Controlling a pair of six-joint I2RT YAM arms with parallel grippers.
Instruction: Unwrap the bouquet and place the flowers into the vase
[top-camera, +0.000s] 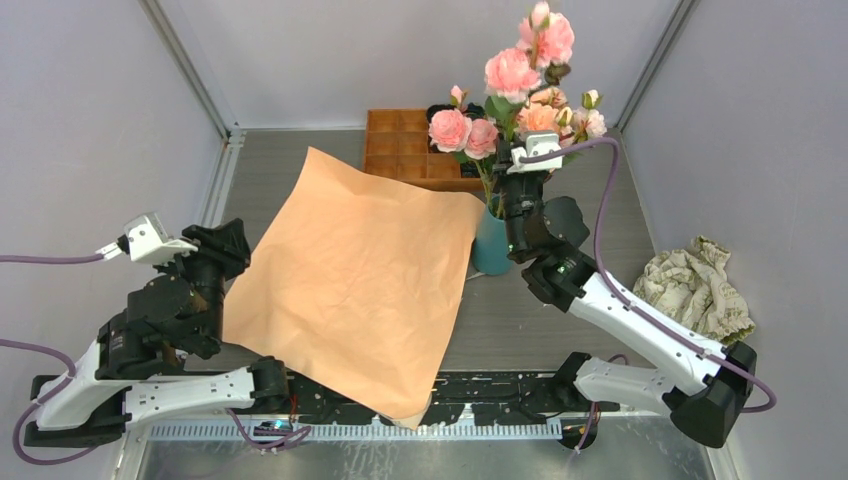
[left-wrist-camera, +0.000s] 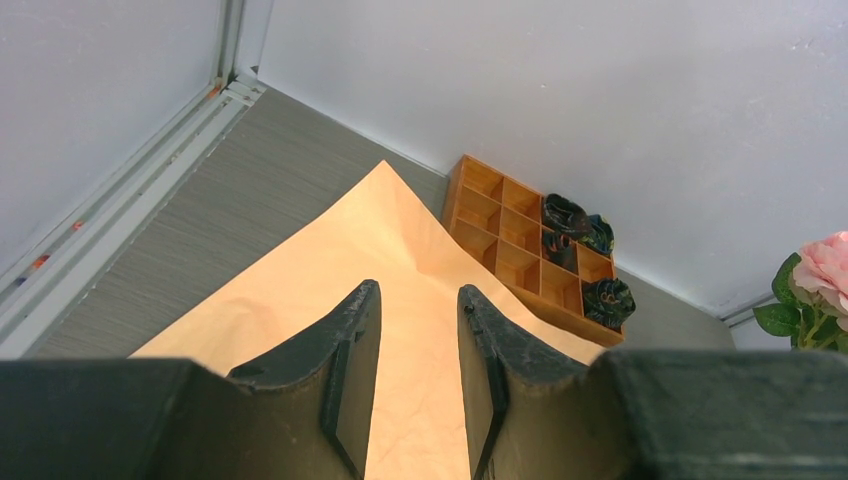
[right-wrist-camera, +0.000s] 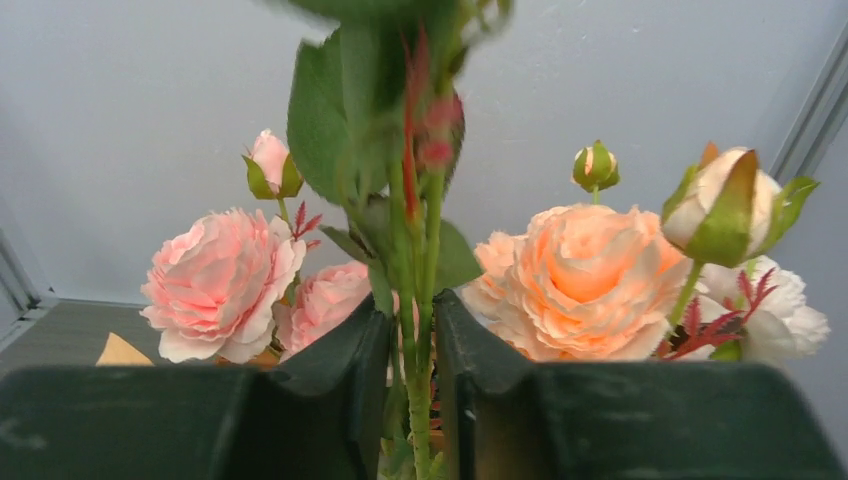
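Closest to the lens in the right wrist view: the dark fingers of the right end effector (right-wrist-camera: 412, 300), drawn in tight on thin green stems, pads against them on both sides. Fanned above and around those fingers, the flowers (right-wrist-camera: 590, 280): pink blooms toward 9 o'clock, a peach one toward 3 o'clock, small green-sheathed buds higher up. From overhead, same cluster standing upright toward 1 o'clock of the table (top-camera: 560, 320), stems running down into the mouth of the vase (top-camera: 490, 245), teal, upright, just beside the right edge of the peach-orange paper (top-camera: 350, 270) and partly hidden by the right wrist. Paper itself spread open and creased across the middle, one corner overhanging the near edge at 6 o'clock, far corner reaching toward the orange tray (top-camera: 395, 140) at 12 o'clock. Dark rolled bundles (left-wrist-camera: 565, 215) tucked in the tray's right-hand compartments, seen from the left wrist. Left end effector (left-wrist-camera: 418, 290) poised toward 9 o'clock, above the paper's left side, fingers apart with nothing between them but the sheet below; contact with the paper not discernible. Crumpled floral cream cloth (top-camera: 695, 285) lying at 3 o'clock, well apart from the vase, near the right wall.
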